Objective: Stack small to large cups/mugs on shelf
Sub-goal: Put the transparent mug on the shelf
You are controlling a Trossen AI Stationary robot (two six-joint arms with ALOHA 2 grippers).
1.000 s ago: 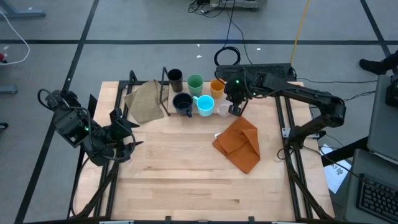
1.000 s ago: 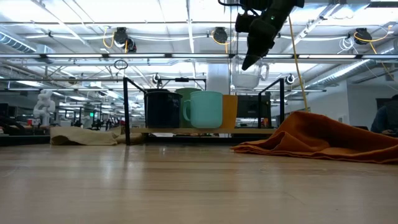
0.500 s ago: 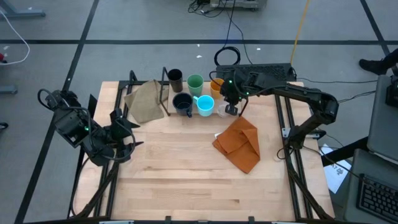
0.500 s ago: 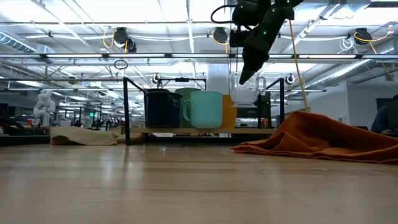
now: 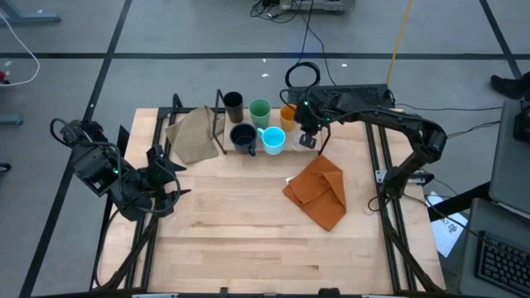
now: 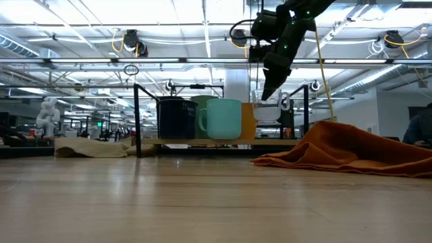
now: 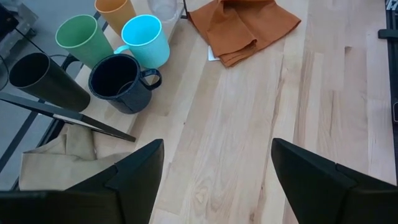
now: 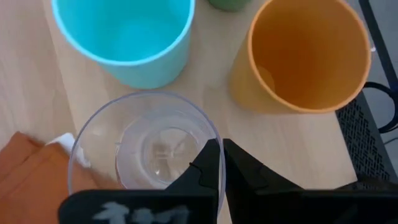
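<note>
Several cups stand upright on their bases on the shelf [image 6: 175, 141] at the table's far side: a dark brown cup [image 5: 233, 103], a green cup [image 5: 260, 109], an orange cup [image 8: 305, 56], a navy mug [image 5: 243, 137] and a light blue mug [image 8: 124, 37]. My right gripper [image 8: 217, 165] is shut on the small clear cup [image 8: 146, 146], which hangs beside the light blue mug and the orange cup. My left gripper [image 7: 217, 180] waits open above the table's left side, far from the cups. My right gripper pinches the clear cup's wall at its rim [image 8: 213, 129], one finger inside the cup and one outside. The fingers slant down from above. The cup hangs upright below them [image 6: 268, 113], its base a little above the shelf board.
An orange cloth [image 5: 319, 190] lies crumpled on the table just near of the shelf's right part, with a white slip [image 8: 62, 143] at its edge. A beige cloth [image 5: 195, 132] lies at the shelf's left end. The table's near half is bare wood [image 5: 248, 240].
My right gripper has gone down and toward the table's far side with the clear cup, staying shut. The cup has stayed upright and sunk from well above the other cups to about their height, beside the orange cup.
</note>
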